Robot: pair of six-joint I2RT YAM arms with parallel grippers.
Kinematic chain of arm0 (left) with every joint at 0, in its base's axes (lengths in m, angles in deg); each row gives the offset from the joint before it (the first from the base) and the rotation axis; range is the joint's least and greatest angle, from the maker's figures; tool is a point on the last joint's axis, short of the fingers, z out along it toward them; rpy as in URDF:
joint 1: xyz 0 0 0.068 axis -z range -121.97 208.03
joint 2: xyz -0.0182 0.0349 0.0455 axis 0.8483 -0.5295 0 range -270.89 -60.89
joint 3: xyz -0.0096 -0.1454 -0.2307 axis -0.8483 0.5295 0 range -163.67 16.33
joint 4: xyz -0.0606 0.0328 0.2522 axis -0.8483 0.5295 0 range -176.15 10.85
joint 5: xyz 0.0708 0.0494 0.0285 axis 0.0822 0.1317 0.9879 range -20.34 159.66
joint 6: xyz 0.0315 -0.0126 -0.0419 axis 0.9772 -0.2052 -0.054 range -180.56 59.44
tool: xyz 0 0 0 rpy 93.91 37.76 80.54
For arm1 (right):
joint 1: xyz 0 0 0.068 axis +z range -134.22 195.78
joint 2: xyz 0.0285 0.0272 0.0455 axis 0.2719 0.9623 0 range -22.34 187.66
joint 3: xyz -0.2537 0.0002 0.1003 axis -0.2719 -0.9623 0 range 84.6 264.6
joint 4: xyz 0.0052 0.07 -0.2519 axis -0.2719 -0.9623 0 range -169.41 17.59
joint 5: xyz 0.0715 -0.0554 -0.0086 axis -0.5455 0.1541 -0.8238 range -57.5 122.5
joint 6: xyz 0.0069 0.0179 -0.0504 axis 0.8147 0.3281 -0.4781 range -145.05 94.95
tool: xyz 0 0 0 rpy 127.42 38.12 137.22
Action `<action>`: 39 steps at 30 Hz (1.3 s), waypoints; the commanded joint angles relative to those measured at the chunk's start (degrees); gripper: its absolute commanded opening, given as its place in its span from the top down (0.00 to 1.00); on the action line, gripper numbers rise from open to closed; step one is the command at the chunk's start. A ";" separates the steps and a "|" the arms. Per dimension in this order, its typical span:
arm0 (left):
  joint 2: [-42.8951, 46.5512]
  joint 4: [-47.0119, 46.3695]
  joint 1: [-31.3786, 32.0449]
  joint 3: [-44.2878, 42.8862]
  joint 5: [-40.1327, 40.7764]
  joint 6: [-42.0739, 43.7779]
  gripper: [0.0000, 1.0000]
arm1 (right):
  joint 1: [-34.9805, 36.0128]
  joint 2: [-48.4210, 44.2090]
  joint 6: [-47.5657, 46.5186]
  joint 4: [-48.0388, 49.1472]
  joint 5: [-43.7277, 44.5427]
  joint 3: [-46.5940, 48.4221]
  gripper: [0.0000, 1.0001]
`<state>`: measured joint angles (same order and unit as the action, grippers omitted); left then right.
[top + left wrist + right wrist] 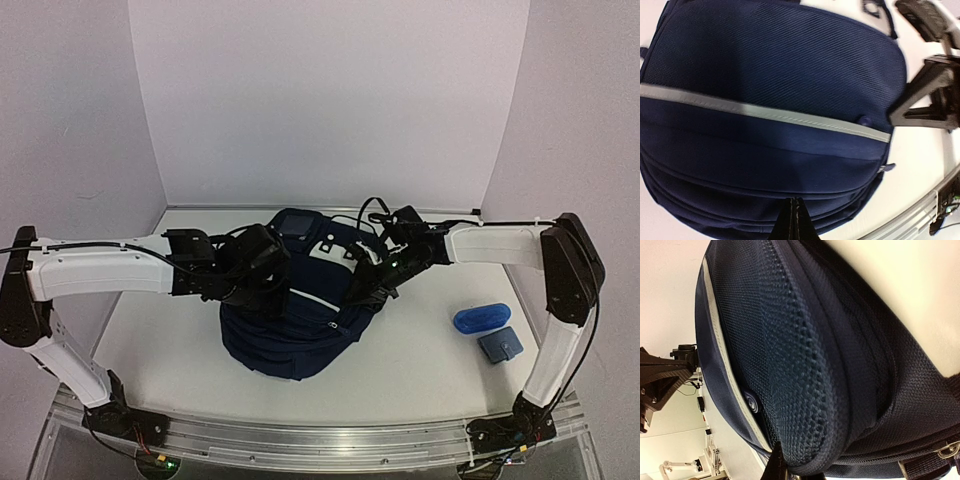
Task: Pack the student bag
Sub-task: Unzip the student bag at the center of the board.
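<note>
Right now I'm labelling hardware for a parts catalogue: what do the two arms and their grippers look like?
Both the left arm and right arm have white link shells, black joints and thin black cables along the top. The left gripper and right gripper are black and angular.

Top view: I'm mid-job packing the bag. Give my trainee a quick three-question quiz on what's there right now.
1. True or false: the translucent blue oval case lies on the robot's left of the navy blue fabric backpack.
2. Which lies nearer the table's front edge? A) the oval case B) the small grey-blue square pouch C) neither, they are stacked
3. Fill in: in the left wrist view, the left gripper's jaws are ____ (open or shut).
Key: 1 false; 2 B; 3 shut.
</note>
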<state>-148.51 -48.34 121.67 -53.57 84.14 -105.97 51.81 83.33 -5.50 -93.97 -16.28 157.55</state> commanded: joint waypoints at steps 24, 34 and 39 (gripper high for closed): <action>-13.70 -11.77 13.93 -5.66 20.25 -25.62 0.47 | 2.86 -2.67 15.28 20.48 -8.83 -2.24 1.00; -22.99 5.03 11.41 -13.84 19.51 -39.95 0.53 | 3.61 -2.84 20.86 26.79 -8.35 -2.97 1.00; -18.33 0.09 5.92 -4.59 16.61 -41.25 0.55 | 2.67 -5.91 19.59 27.24 -5.46 -5.27 1.00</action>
<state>-169.54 -51.14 133.52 -64.34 101.93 -143.54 54.71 83.25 14.49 -75.46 -20.89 152.76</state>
